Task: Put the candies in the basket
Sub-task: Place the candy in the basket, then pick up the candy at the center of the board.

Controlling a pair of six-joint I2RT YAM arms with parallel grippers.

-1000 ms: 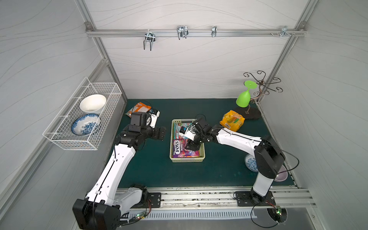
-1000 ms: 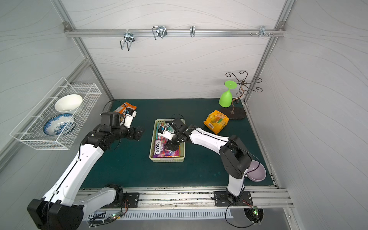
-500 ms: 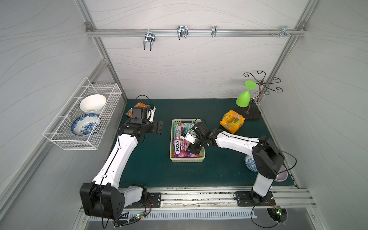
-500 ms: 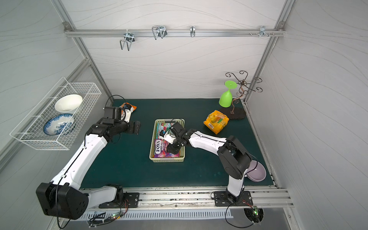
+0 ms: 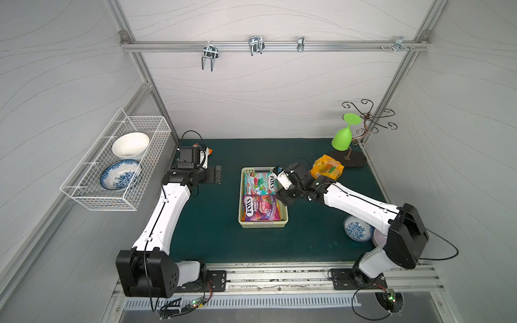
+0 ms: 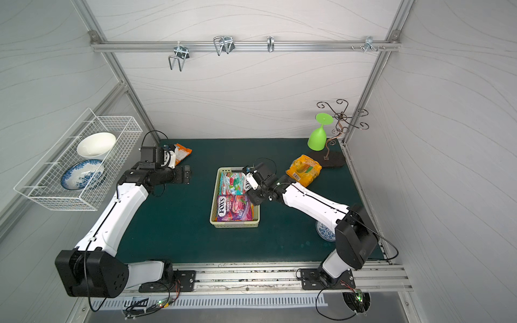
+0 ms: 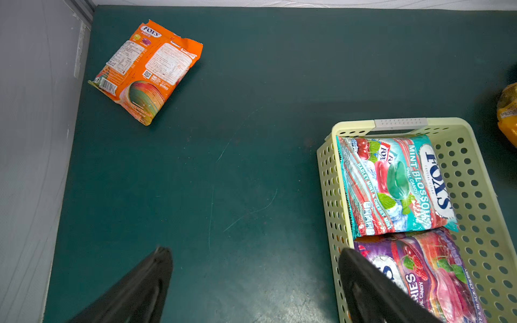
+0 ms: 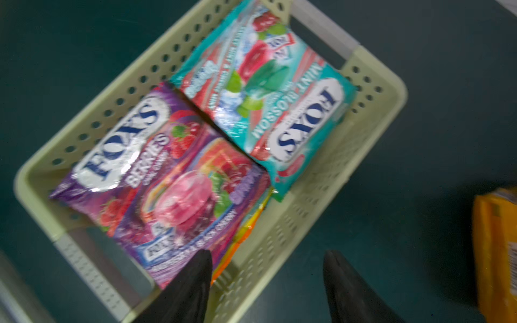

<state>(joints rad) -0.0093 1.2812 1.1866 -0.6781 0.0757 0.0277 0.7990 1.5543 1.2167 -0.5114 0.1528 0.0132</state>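
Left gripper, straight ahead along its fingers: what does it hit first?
Bare green mat, most likely. The left gripper aims down between the orange candy bag and the basket; neither sits in its line, though depth is hard to judge.

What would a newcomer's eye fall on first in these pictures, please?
The pale basket in the middle of the mat draws the eye first, with a teal bag and a purple bag showing in it. Next come the orange bag in the mat's far left corner and the yellow bag lying near the green cup.
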